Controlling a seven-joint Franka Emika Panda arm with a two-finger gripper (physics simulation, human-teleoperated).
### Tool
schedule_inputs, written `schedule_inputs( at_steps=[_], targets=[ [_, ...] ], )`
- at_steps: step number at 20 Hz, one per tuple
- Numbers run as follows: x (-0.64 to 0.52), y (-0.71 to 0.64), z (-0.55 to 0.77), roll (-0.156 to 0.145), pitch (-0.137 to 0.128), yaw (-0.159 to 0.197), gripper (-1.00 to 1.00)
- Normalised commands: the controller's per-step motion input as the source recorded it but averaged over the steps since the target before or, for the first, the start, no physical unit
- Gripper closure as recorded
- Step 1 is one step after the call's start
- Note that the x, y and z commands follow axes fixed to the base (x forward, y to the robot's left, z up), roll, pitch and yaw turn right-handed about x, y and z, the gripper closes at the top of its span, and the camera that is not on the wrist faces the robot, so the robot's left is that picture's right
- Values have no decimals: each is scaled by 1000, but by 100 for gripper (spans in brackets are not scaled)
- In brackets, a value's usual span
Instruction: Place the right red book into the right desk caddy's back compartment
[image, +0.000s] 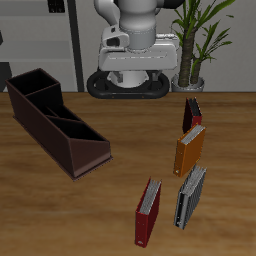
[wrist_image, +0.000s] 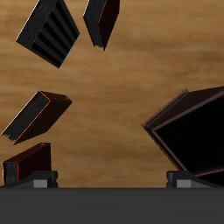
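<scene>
So the right red book (image: 148, 213) stands low-centre of the exterior frame, the right desk caddy (image: 55, 120) sits upper-left — gripper (wrist_image: 112, 179) looks spread apart, grasping nothing.

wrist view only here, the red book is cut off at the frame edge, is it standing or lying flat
Observer: Standing on end. The exterior view shows the whole right red book, its pale page edges facing up.
Operator: and where it has to go, i only see one end
Observer: The right desk caddy is a long open-top box split by inner dividers.
Operator: what's closest to the book
Observer: A grey-paged dark book stands beside it, apart from it, with the orange book farther back.
</scene>
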Motion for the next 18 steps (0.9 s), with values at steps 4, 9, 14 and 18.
schedule_inputs(
  at_steps=[4, 9, 14, 18],
  targets=[
    [196, -13, 55, -30, -17, 11, -100],
    [478, -79, 152, -56, -49, 4, -100],
    [425, -153, 121, -71, -12, -40, -100],
    [390, -105, 79, -50, -6, -25, -100]
  ],
)
